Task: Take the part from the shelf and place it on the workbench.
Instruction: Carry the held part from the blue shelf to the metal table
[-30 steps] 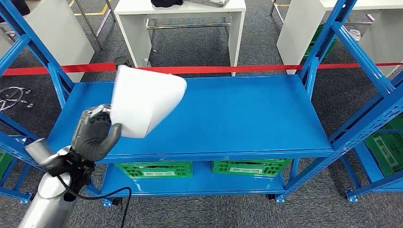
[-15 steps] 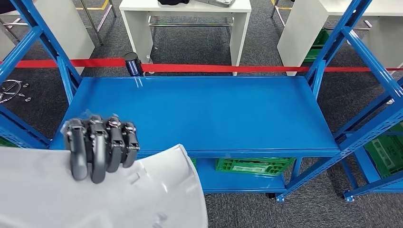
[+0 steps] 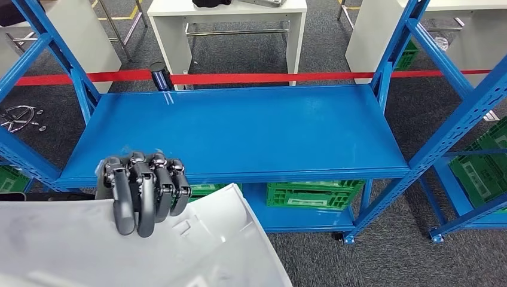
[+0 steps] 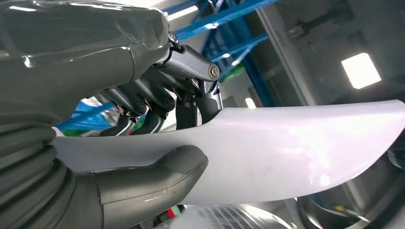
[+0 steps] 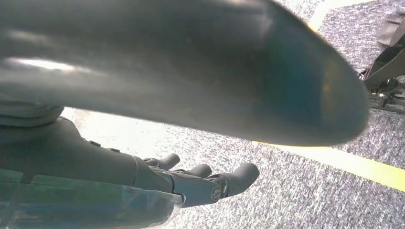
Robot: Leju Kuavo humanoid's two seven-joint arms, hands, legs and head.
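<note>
- The left robot hand point(image 3: 143, 191) grips the white part point(image 3: 197, 251), dark fingers point(image 3: 136, 200) curled over its upper edge; in the left wrist view the thumb point(image 4: 157, 179) presses the opposite face.
- The part is off the blue shelf point(image 3: 251, 137), held in front of the shelf's near-left corner and above the floor.
- The right robot hand point(image 5: 200, 183) hangs over grey carpet, fingers loosely spread and holding nothing.
- Judged step: carrying the part to the bench; placement is not yet done.
- To do it well: hold the grip firm, since the thin curved panel could pivot between thumb and fingers.
- Swing it wide of the shelf's blue uprights point(image 3: 418, 155) while turning.
- Lower it flat, releasing once the bench supports it.
</note>
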